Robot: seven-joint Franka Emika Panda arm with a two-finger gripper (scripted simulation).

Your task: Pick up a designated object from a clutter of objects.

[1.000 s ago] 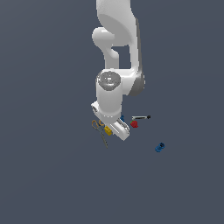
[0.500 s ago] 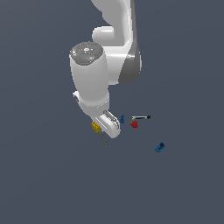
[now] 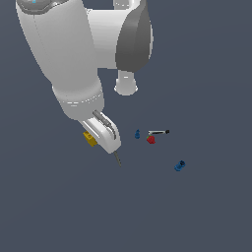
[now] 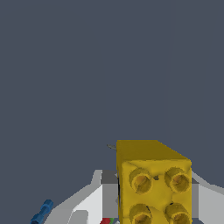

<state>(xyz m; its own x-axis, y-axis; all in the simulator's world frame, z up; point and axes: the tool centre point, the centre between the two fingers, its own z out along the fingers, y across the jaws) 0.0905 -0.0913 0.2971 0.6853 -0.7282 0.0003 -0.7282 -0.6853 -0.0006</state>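
Aloft now, the small yellow studded block [image 4: 153, 181] sits clamped between the white fingers [image 4: 100, 197] of the Panda arm's gripper [image 3: 98, 137], the grey surface [image 3: 197, 211] apparently below it, though neither view makes the height certain. Off to one side of the fingers lie the red lump [image 3: 151, 140], the thin silver tool with its black tip [image 3: 158, 132] and a small blue piece [image 3: 138, 134]; a second blue piece [image 3: 179, 166] rests farther out, well apart. A dark slim point [image 3: 117, 160] pokes out just beyond the fingertips in the exterior view; it may belong to the scissors, but too little shows to say. The risk from here is a slip: the wrist view shows the block at the very ends of the fingers, so a sharp swing or jolt of the arm could twist it loose and drop it back among the clutter.
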